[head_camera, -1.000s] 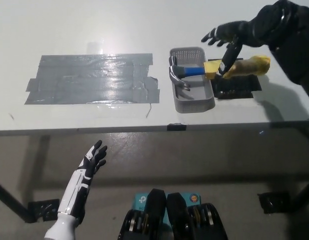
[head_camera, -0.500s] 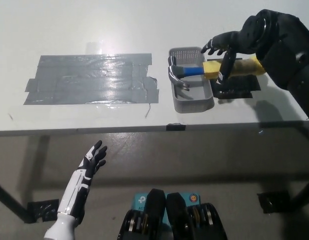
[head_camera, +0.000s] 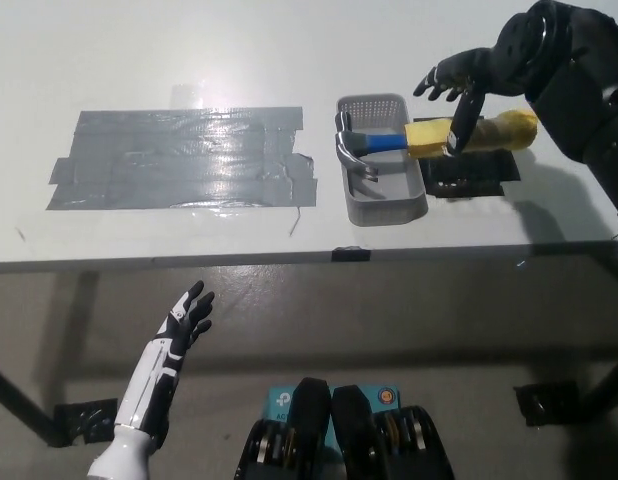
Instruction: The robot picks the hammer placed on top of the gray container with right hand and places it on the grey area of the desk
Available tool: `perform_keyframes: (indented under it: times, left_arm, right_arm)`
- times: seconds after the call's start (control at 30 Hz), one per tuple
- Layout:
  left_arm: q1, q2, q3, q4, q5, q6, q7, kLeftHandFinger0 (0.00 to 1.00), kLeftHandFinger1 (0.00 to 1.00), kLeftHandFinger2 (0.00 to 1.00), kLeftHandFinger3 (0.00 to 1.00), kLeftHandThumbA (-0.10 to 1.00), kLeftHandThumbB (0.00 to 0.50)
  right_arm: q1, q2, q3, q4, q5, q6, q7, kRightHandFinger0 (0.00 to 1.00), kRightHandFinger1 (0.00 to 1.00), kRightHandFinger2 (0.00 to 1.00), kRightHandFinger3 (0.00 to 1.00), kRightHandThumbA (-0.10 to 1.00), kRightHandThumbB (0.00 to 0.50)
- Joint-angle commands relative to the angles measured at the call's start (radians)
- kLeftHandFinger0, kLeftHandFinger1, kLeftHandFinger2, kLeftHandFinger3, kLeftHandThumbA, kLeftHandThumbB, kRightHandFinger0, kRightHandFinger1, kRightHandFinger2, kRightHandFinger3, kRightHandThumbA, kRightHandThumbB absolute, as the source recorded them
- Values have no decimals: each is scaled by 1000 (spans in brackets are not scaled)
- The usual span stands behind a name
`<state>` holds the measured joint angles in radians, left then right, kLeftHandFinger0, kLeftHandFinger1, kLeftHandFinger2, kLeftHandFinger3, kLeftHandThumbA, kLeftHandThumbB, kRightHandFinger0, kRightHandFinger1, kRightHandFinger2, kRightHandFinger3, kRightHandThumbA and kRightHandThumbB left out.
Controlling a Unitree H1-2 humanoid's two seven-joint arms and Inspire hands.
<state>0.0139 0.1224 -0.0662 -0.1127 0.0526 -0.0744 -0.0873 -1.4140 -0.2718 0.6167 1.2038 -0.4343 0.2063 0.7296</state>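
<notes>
A hammer with a steel head, blue neck and yellow handle lies across the rim of the gray container on the white desk. Its handle reaches right over a black patch. My black right hand hovers open above the yellow handle, fingers spread and pointing down, one finger crossing the handle. I cannot tell whether it touches. The grey taped area lies on the desk to the left of the container. My white left hand rests open below the desk's front edge at lower left.
The desk's front edge runs across the middle of the picture, with floor below it. A small black mark sits on that edge beneath the container. My black right arm fills the upper right corner.
My right hand has shifted slightly down over the yellow handle since half a second ago. The hammer, container and left hand have stayed where they were.
</notes>
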Motion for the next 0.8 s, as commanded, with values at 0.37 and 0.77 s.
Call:
perform_keyframes:
  times: [0.37,0.77]
  left_arm:
    - [-15,12,-1,-24,-1,-26,-13,1000,1000,1000,1000,1000,180]
    - [-15,16,0,-27,-2,-19,-15,1000,1000,1000,1000,1000,195]
  right_arm:
    - [-40,-19,-12,12,-43,-55,-21,1000,1000,1000,1000,1000,298]
    - [-34,5,-1,72,-75,-77,-73,1000,1000,1000,1000,1000,345]
